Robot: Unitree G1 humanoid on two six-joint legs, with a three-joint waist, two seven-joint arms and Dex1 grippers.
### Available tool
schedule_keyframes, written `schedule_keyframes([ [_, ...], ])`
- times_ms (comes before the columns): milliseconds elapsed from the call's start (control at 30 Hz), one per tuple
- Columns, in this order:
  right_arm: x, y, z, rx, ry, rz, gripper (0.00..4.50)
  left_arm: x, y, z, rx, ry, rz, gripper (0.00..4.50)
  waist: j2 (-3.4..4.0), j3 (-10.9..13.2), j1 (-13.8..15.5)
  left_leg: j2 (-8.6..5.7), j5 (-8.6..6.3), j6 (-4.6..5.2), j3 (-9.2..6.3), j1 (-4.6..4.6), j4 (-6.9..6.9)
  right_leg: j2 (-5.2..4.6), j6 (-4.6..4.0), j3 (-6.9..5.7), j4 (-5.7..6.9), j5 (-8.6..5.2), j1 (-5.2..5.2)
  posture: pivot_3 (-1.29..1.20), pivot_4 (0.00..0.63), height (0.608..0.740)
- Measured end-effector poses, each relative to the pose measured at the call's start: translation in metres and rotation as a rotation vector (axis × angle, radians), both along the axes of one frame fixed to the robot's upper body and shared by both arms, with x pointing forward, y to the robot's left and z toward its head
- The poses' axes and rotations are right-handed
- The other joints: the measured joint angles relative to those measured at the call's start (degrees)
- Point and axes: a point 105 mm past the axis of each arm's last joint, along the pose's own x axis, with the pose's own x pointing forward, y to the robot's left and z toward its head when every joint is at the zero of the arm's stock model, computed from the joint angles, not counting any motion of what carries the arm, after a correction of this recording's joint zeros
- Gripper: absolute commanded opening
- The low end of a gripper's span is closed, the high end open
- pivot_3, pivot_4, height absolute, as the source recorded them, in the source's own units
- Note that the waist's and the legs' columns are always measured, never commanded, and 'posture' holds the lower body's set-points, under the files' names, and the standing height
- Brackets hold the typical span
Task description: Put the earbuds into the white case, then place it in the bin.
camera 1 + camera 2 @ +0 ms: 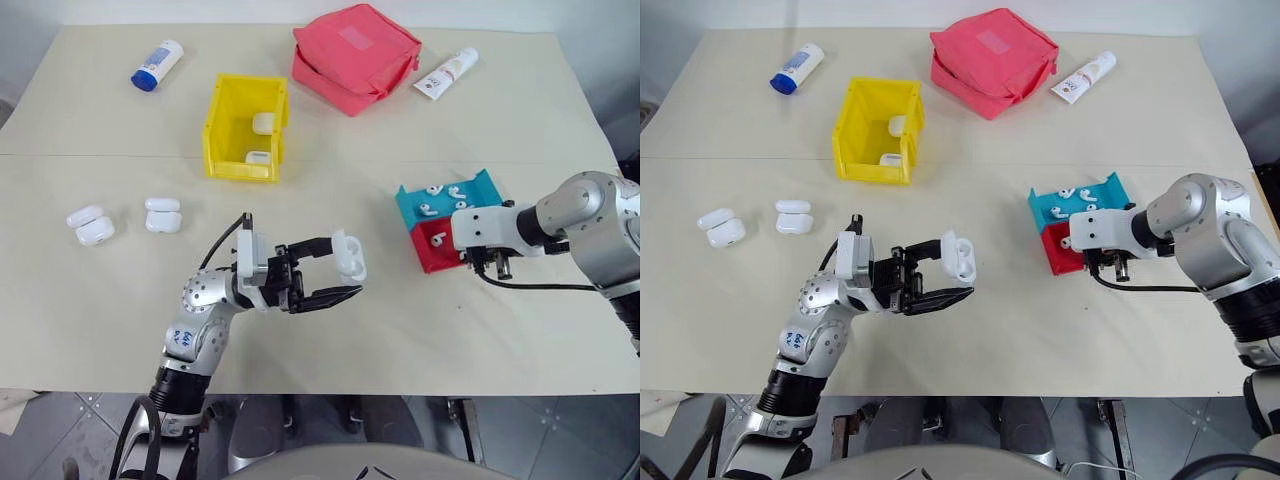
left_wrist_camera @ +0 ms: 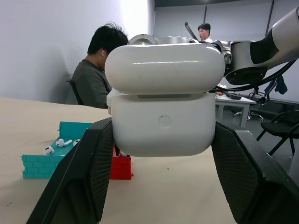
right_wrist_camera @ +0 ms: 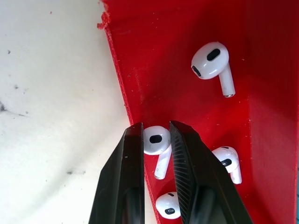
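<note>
Over red tray (image 1: 432, 250): R arm (image 1: 560, 215), steep-down.

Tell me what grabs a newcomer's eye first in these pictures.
First, the left end effector holding a white case with its lid ajar, above the table's near middle. Next, the right end effector closing on an earbud in the red tray on the right. Behind, the yellow bin already holds two cases, beside a pink pouch.

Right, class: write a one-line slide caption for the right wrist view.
Right gripper closes its fingers around one earbud in the red tray.
</note>
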Motion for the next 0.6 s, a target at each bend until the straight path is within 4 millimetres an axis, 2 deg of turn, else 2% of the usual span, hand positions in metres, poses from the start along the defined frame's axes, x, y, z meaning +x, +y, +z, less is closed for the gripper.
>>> schedule_keyframes([
  [100, 0.002, 0.008, 0.002, 0.082, 0.006, -0.039, 0.45, 0.0, 0.0, 0.0, 0.0, -0.002, -0.001, 2.78, 0.0, 0.0, -0.07, 0.02, 0.0, 0.0, 0.0, 0.0, -0.03, 0.02, 0.0, 0.0, 0.02, 0.0, -0.03, 0.0, 0.15, 0.74],
  [233, -0.002, 0.022, 0.019, 0.276, 0.017, -0.108, 0.45, -0.001, 0.0, 0.002, -0.004, -0.003, -0.005, 2.78, 0.0, 0.0, 0.01, 0.0, 0.0, 0.0, -0.01, -0.02, -0.03, -0.01, 0.0, 0.0, 0.02, 0.0, -0.03, 0.0, 0.15, 0.74],
  [333, -0.012, 0.026, 0.039, 0.442, 0.017, -0.157, 0.45, 0.0, 0.004, 0.003, -0.009, -0.005, -0.005, 2.78, 0.0, 0.0, 0.36, -0.03, -0.01, 0.02, -0.16, -0.07, 0.01, -0.06, 0.0, -0.07, 0.0, 0.0, 0.02, 0.0, 0.15, 0.74],
  [433, -0.025, 0.029, 0.045, 0.591, 0.048, -0.179, 0.45, 0.003, 0.008, 0.005, -0.018, -0.004, -0.01, 2.78, 0.0, 0.0, 0.53, -0.05, -0.02, 0.03, -0.18, -0.08, 0.02, -0.07, 0.0, -0.11, -0.01, 0.0, 0.05, 0.0, 0.15, 0.74],
  [600, -0.038, 0.057, 0.062, 0.907, 0.06, -0.107, 0.45, 0.008, 0.012, 0.006, -0.02, -0.009, -0.048, 2.78, 0.0, 0.0, 0.04, -0.05, 0.0, 0.02, -0.18, -0.09, -0.01, -0.02, 0.0, -0.14, 0.02, 0.0, 0.02, 0.0, 0.15, 0.74],
])
